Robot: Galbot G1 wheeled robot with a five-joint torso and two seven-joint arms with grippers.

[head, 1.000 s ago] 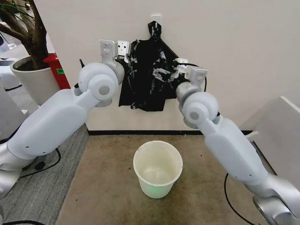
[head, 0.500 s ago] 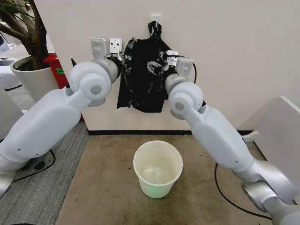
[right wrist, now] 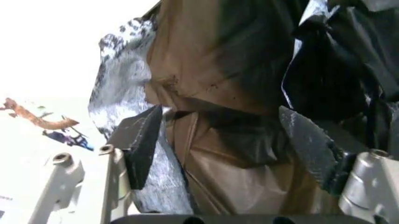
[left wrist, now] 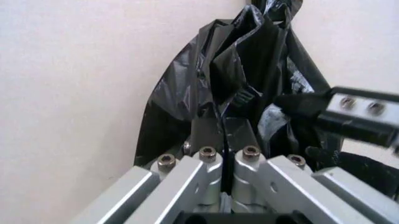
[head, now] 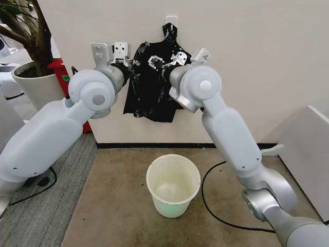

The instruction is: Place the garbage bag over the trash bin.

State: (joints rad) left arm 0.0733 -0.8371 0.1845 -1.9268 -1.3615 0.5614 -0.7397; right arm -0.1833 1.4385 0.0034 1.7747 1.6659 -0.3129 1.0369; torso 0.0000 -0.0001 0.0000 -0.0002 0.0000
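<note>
The crinkly black garbage bag [head: 146, 92] hangs against the wall, well above the floor. My left gripper [head: 132, 65] is at its left upper edge; in the left wrist view the gripper [left wrist: 223, 135] is shut on a fold of the bag [left wrist: 249, 60]. My right gripper [head: 163, 60] is pressed into the bag's upper middle, close beside the left one. In the right wrist view it [right wrist: 224, 140] stands open, with glossy film [right wrist: 206, 74] lying between the two dark fingertips [right wrist: 140, 140]. The creamy-white trash bin [head: 173, 185] stands upright and empty on the brown floor below both arms.
The black plastic ends in a knotted top [head: 169, 31] at a wall hook. A large white plant pot [head: 38, 87] and a red box [head: 64, 77] stand at the left. A white cabinet [head: 308, 149] is at the right, and a black cable [head: 216, 206] lies on the floor.
My right arm has swung left, bringing its gripper across the bag close to the left one. The left gripper has shifted slightly left and up, and the bag's left side bulges out.
</note>
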